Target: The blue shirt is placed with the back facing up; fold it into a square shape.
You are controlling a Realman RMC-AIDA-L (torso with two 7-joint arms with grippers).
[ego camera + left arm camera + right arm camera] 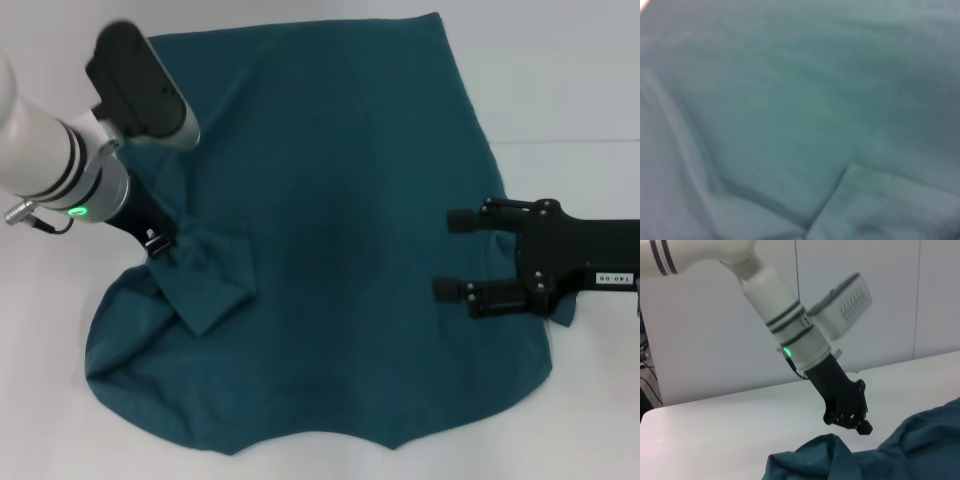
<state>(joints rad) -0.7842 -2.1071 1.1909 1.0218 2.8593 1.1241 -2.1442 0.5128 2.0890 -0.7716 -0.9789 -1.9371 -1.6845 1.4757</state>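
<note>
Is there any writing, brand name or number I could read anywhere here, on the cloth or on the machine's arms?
Only one text shows, and it cannot be read.
Small white label with dark print on the right gripper body, over the blue shirt: too small to read.
The shirt itself: plain, no lettering showing.
Left gripper and its arm: no readable text, only a green light and black bands.

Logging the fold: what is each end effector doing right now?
Left end effector: raised above the blue shirt at its left sleeve; fingers cannot be told.
Right end effector: open, empty, over the shirt's right edge.
</note>
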